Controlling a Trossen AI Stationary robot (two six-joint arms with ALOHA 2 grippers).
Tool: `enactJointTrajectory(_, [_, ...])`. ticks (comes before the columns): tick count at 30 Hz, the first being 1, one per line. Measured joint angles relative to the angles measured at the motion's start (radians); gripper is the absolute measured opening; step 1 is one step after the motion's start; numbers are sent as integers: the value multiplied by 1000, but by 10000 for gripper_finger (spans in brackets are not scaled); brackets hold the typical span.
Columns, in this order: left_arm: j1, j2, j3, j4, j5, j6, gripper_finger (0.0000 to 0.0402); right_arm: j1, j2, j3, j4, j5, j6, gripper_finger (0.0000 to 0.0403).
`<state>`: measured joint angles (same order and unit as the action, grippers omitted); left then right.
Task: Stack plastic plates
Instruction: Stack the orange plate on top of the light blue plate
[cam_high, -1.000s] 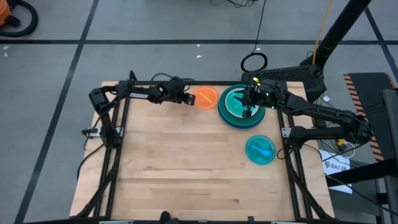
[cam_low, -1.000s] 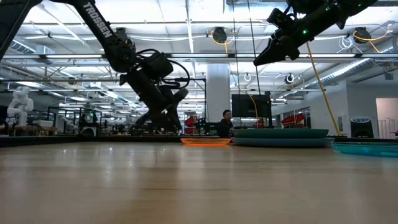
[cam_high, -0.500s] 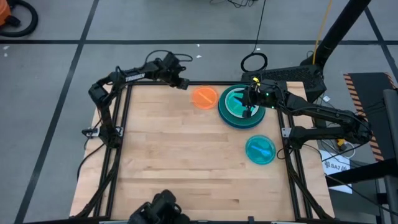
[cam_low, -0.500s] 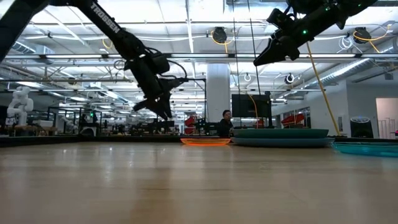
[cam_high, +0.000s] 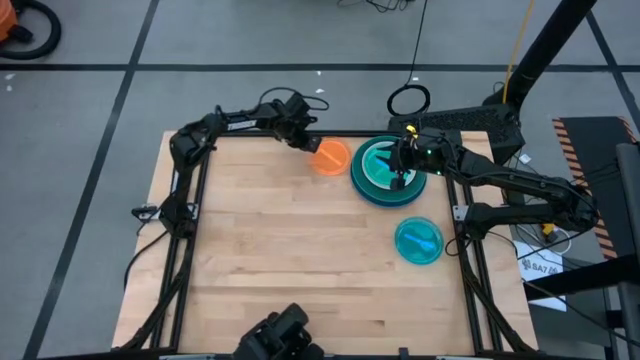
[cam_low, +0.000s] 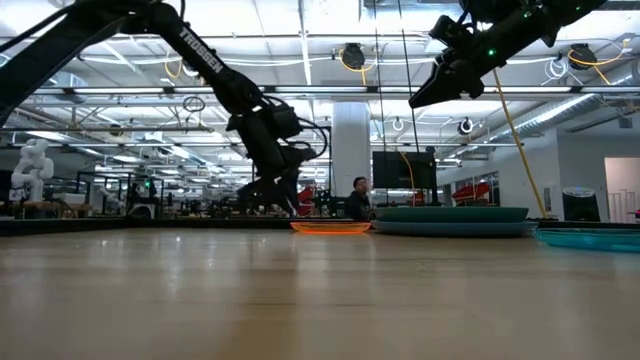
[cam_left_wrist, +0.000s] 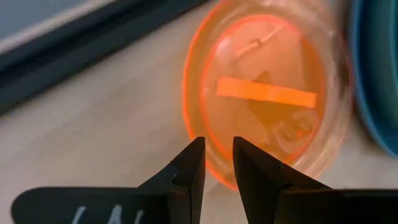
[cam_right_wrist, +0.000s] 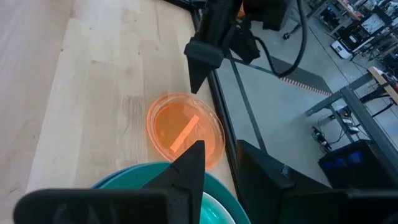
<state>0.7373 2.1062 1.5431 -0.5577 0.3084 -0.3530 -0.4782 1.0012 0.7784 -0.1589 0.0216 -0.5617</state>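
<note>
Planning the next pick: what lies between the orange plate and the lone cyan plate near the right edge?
In the high view, the stack of large plates sits partly between the orange plate and the cyan plate; otherwise bare table.

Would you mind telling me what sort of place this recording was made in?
Most likely a large robotics lab or workshop: a wooden work table on a grey taped floor, an open hall with ceiling lights and equipment racks behind.
</note>
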Motion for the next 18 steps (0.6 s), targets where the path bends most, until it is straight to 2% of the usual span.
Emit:
enactJointTrajectory(4, [-1, 0, 1, -10, -36, 6, 88, 0, 0, 0, 1, 0, 0, 84])
enactJointTrajectory(18, [-7, 0, 1, -27, -53, 37, 88, 0, 0, 0, 4, 1, 5, 84])
